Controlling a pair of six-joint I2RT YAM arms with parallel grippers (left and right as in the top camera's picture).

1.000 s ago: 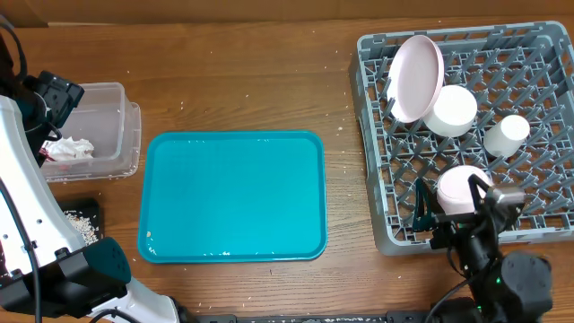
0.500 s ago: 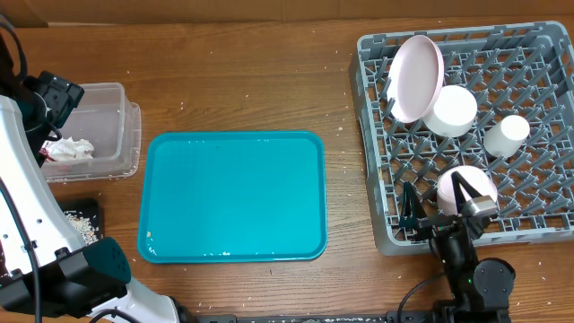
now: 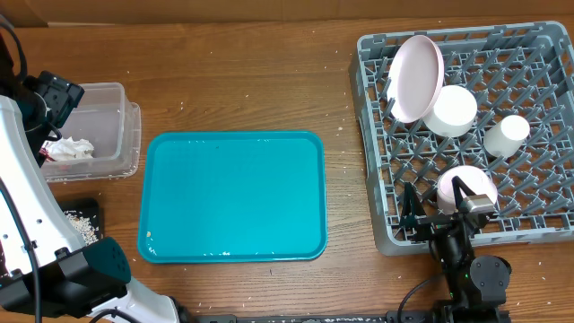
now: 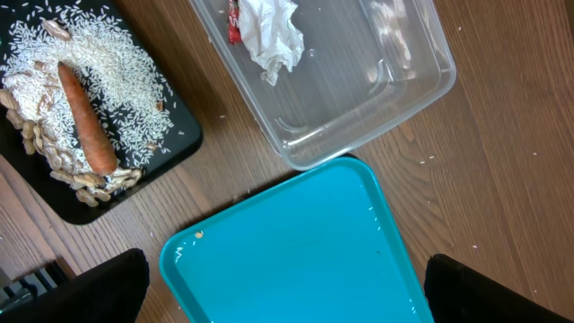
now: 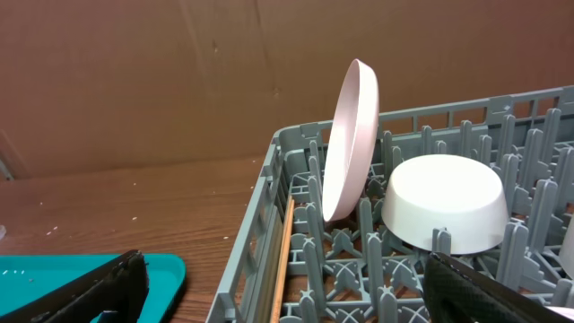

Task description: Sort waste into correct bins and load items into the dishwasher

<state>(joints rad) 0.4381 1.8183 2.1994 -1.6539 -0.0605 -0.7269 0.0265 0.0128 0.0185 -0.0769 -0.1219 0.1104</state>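
Note:
The grey dishwasher rack [image 3: 377, 135] holds an upright white plate [image 3: 417, 76], two upturned bowls [image 3: 451, 110] [image 3: 466, 187] and a small cup [image 3: 507, 135]. Pale chopsticks [image 5: 282, 260] lie along its left wall. My right gripper [image 3: 438, 205] hovers open and empty over the rack's front left corner, beside the near bowl. In the left wrist view, the crumpled napkin [image 4: 273, 31] and red wrapper [image 4: 234, 22] lie in the clear tub [image 4: 395, 81]. The orange stick [image 4: 88, 121] and rice [image 4: 112, 63] are on the black tray [image 4: 175, 139]. My left gripper [image 4: 287, 296] is open and empty above the teal tray's corner.
The teal serving tray [image 3: 233, 196] lies mid-table between the bins and the rack, with a few specks on it. Pale nut-like scraps [image 4: 67, 170] edge the rice pile. A brown cardboard wall [image 5: 179, 72] closes off the far side. My white left arm [image 3: 27, 206] fills the near left corner.
My right gripper has shifted slightly left and down. The left arm and all objects are unchanged.

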